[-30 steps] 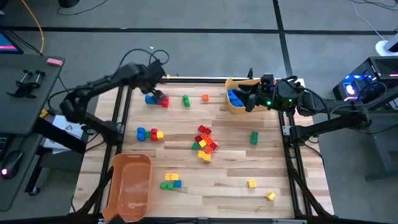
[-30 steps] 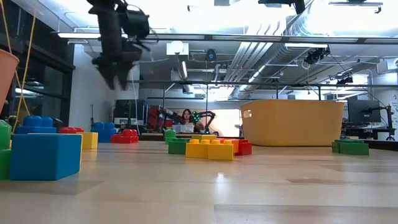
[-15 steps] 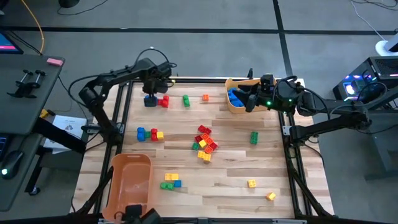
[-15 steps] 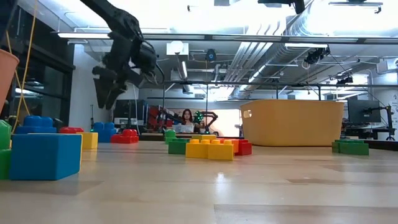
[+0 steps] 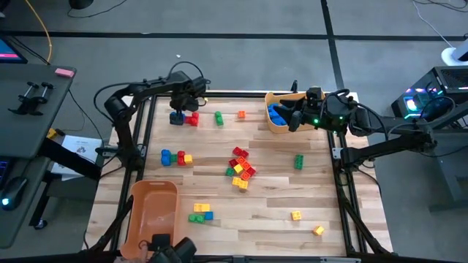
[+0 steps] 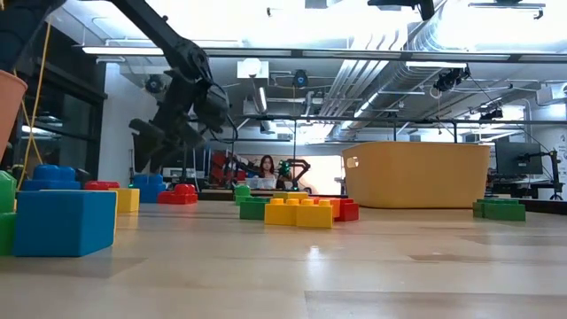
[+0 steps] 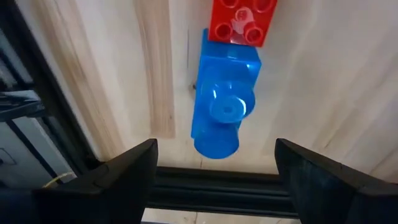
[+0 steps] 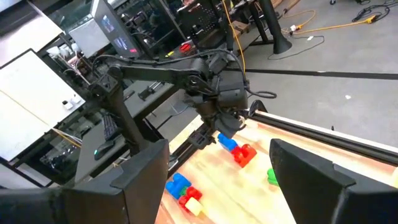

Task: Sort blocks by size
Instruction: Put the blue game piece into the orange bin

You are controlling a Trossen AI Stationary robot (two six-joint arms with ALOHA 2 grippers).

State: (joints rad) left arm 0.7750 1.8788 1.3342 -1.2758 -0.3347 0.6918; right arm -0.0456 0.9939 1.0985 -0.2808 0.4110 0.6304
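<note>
The left end effector [image 7: 214,177] is hovering with fingers spread wide directly above a blue block [image 7: 224,93] touching a red block [image 7: 242,22], while the right end effector [image 5: 292,117], fingers apart, is waiting over a bin [image 5: 278,128].

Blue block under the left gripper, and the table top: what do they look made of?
The blue block looks like moulded plastic, glossy: light glints on its round stud, and its colour is even. The red block touching it looks the same. The table top seems to be pale wood planks, smooth, with grain lines and seams showing; a laminate cannot be ruled out.
</note>
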